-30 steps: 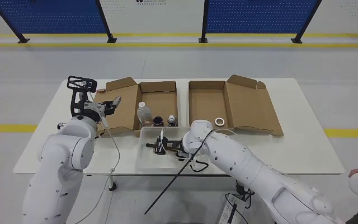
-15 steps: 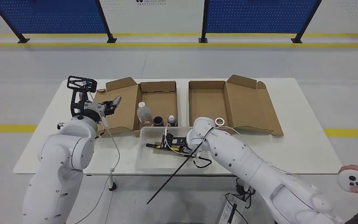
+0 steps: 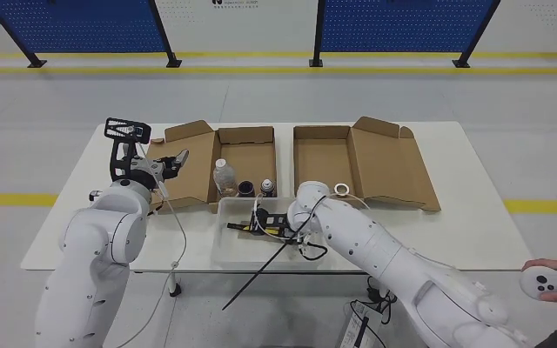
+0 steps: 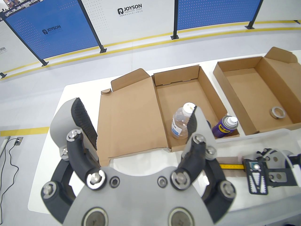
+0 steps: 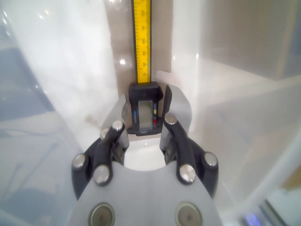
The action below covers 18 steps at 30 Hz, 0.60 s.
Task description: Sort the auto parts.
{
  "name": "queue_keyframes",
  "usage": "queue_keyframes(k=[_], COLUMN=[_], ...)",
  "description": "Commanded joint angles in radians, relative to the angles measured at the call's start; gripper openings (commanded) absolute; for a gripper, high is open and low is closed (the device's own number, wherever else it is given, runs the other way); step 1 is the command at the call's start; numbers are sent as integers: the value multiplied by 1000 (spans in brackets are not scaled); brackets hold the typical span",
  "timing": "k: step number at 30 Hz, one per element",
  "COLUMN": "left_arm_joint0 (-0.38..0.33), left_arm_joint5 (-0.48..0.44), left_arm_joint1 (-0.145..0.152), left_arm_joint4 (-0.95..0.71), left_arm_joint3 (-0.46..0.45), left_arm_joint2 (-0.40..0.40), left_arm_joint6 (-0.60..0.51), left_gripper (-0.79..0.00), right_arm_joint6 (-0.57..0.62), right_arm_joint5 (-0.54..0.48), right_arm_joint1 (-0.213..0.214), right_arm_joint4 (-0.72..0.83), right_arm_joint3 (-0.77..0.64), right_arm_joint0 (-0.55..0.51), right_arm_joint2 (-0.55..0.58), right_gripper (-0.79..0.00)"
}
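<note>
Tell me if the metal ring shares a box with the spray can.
No, the metal ring lies in one box, the spray can stands in another.

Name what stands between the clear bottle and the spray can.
A small dark round container stands between the clear bottle and the spray can, all three inside the cardboard box; the top view shows it.

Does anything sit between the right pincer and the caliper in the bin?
Nothing visible does. The right pincer sits around the caliper at its display head, down inside the clear bin.
</note>
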Motion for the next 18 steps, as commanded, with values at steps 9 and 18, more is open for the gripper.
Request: queue_keyframes(k=[9, 18], left_arm_joint0=[0, 0], left_arm_joint5=[0, 0], left_arm_joint1=[0, 0], left_arm_joint4=[0, 0], left_arm_joint3=[0, 0], left_arm_joint2=[0, 0], left_arm_joint6=[0, 0], left_gripper=[0, 0], right_arm_joint6=[-6, 2], right_arm_joint5=[-9, -6], right_arm_joint1=[-16, -4], right_arm_joint4=[8, 6], right_arm_joint3=[28, -21], right_arm_joint0=[9, -4], right_arm_joint2=[-6, 21], right_gripper=[-785, -785])
